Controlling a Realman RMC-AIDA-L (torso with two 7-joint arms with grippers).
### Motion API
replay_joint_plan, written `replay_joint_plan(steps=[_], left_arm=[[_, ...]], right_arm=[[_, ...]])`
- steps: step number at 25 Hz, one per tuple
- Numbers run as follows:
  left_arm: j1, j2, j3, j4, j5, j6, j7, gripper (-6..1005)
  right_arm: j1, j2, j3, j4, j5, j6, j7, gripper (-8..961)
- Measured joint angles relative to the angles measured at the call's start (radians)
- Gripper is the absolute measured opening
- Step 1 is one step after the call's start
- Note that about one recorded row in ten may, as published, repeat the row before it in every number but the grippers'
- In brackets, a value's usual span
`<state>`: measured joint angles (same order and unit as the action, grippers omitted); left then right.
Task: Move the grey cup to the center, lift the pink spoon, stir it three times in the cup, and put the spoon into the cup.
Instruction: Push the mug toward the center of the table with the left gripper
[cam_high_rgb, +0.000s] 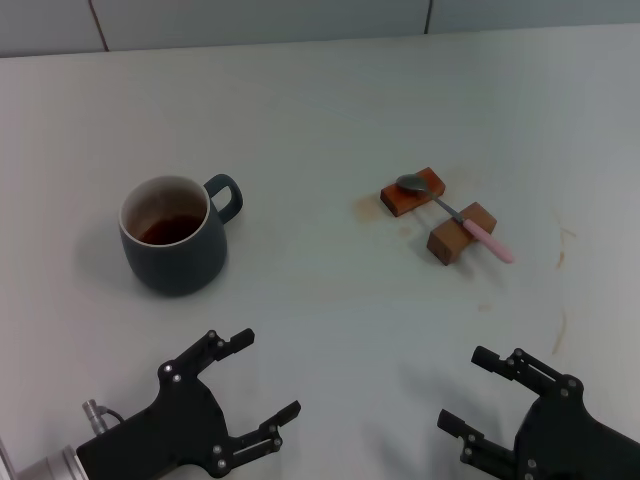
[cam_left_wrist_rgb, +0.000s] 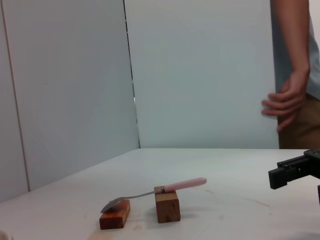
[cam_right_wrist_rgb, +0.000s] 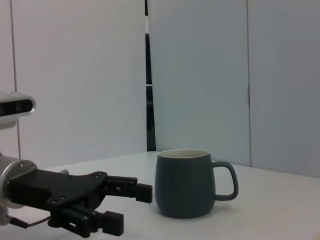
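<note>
The grey cup (cam_high_rgb: 173, 236) stands upright on the left of the white table, handle pointing right, dark reddish liquid inside; it also shows in the right wrist view (cam_right_wrist_rgb: 186, 183). The pink spoon (cam_high_rgb: 455, 215) lies across two brown wooden blocks right of centre, bowl on the far block, pink handle toward the right; it also shows in the left wrist view (cam_left_wrist_rgb: 156, 192). My left gripper (cam_high_rgb: 262, 382) is open and empty near the front edge, below the cup. My right gripper (cam_high_rgb: 462, 390) is open and empty at the front right, below the spoon.
Two brown wooden blocks (cam_high_rgb: 413, 192) (cam_high_rgb: 461, 233) hold the spoon up. A person's arm and hand (cam_left_wrist_rgb: 287, 102) show beyond the table's far side in the left wrist view. Faint brown stains mark the table (cam_high_rgb: 560, 330) at the right.
</note>
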<state>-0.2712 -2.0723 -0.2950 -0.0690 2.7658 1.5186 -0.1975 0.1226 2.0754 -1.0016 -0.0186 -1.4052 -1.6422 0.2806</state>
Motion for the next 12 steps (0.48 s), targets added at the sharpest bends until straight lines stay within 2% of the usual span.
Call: replay_joint_plan(steps=[9,12], left_arm=[[0.004,0.0,-0.005,-0.009,-0.004,0.0,0.001,833],[0.023,0.004,-0.053,-0.016,-0.019,0.051,0.022,825]], right_arm=[[0.001,0.001,0.0,0.0,0.0,-0.002,-0.003,739],[0.001,0.001,0.003,0.001,0.0,-0.003,-0.019,738]])
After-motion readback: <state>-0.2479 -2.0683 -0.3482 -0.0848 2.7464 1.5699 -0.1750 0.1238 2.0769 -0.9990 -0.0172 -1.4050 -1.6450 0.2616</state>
